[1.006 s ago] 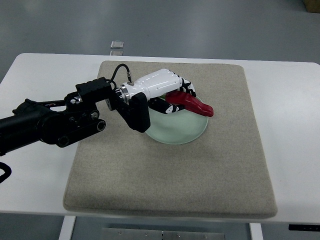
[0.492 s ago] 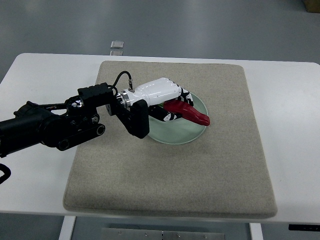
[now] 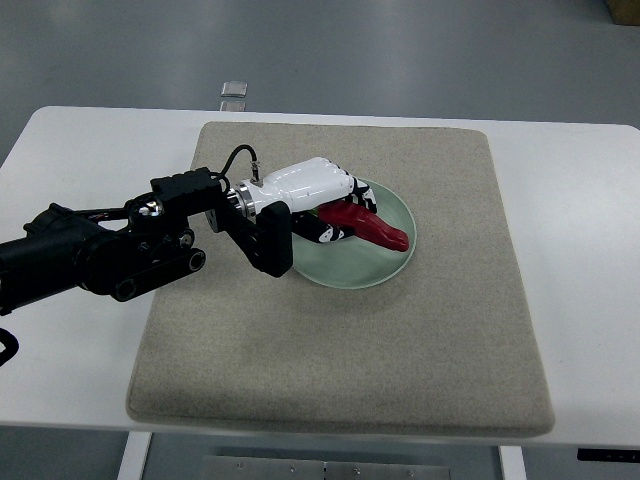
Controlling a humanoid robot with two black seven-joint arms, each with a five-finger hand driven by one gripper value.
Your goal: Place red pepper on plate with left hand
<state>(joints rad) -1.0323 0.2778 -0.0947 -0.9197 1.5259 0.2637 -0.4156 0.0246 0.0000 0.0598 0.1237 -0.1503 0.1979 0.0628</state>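
A pale green glass plate [image 3: 385,270] sits on a beige fabric mat [image 3: 400,370], which covers most of a white table [image 3: 590,260]; the plate lies in the far half of the mat, a little left of the mat's middle. The only thing in the plate is a red pepper [image 3: 371,224], long and tapered, lying across the plate's far part with its pointed tip toward the plate's right rim, just inside it. The left hand [image 3: 318,200], white-shelled with black joints, reaches in from the plate's left side on a black arm [image 3: 110,250] and covers the plate's left portion. Its fingers [image 3: 340,232] curl around the pepper's thick stem end, grasping it, so the pepper's body juts out of the hand to the right, over the plate. Whether the pepper's underside touches the glass cannot be told from above. A small clear object [image 3: 234,88] lies on the floor beyond the table's far edge
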